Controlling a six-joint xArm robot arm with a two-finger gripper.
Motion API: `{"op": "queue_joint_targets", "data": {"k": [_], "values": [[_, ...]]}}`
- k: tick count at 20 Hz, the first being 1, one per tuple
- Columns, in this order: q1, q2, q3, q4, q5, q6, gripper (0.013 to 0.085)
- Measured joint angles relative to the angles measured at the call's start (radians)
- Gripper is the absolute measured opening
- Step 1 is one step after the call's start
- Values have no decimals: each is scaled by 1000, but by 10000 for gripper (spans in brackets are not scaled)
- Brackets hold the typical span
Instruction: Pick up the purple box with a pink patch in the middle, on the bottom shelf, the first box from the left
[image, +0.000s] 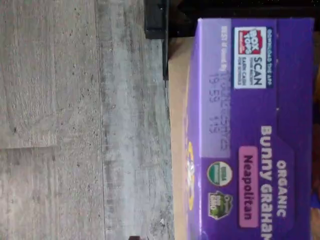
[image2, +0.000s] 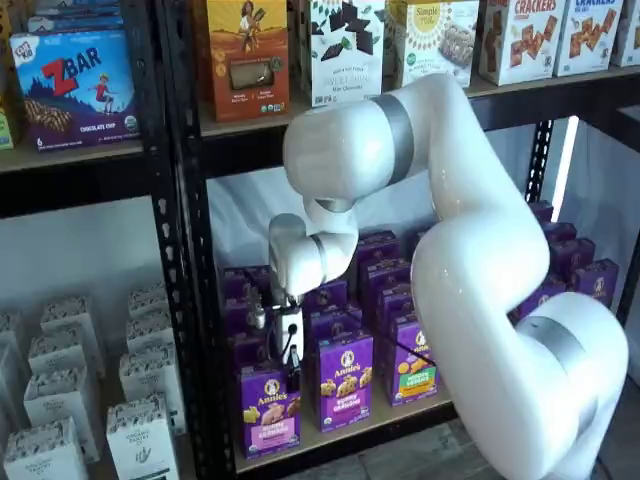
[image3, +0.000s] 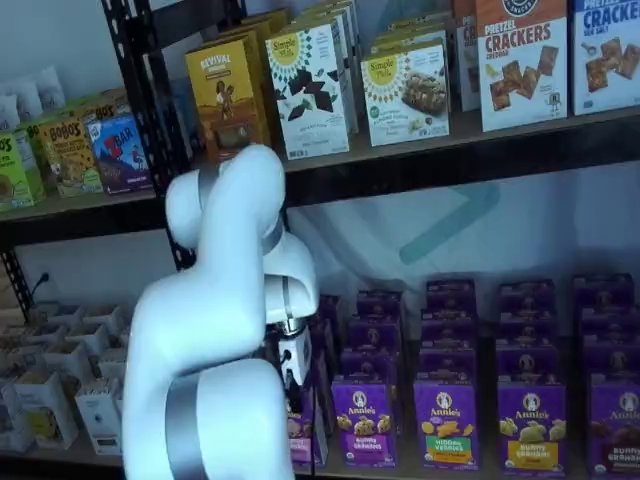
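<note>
The purple box (image2: 268, 412) stands upright at the left front of the bottom shelf (image2: 345, 432), with a white round logo and a pink panel. The wrist view shows its top flap (image: 250, 140) close up, with a pink "Neapolitan" label. My gripper (image2: 293, 384) hangs straight down beside this box, its black fingers just over the shelf. No gap between the fingers shows. In a shelf view the arm covers most of the box (image3: 306, 440), and the gripper (image3: 297, 388) sits right beside it.
More purple Annie's cartons stand to the right, one with a purple-yellow panel (image2: 345, 383) and one with a green panel (image2: 411, 364). A black rack post (image2: 190, 300) rises just left of the box. White cartons (image2: 140, 435) fill the neighbouring rack. Grey floor (image: 75, 125) lies below.
</note>
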Motion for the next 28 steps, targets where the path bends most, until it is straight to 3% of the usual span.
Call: {"op": "queue_joint_targets", "data": {"k": [10, 20, 24, 28], "values": [[4, 35, -39, -22, 35, 24, 850], [2, 57, -94, 39, 127, -28, 850], [3, 56, -80, 33, 77, -23, 850], [4, 56, -56, -12, -8, 15, 850]]}}
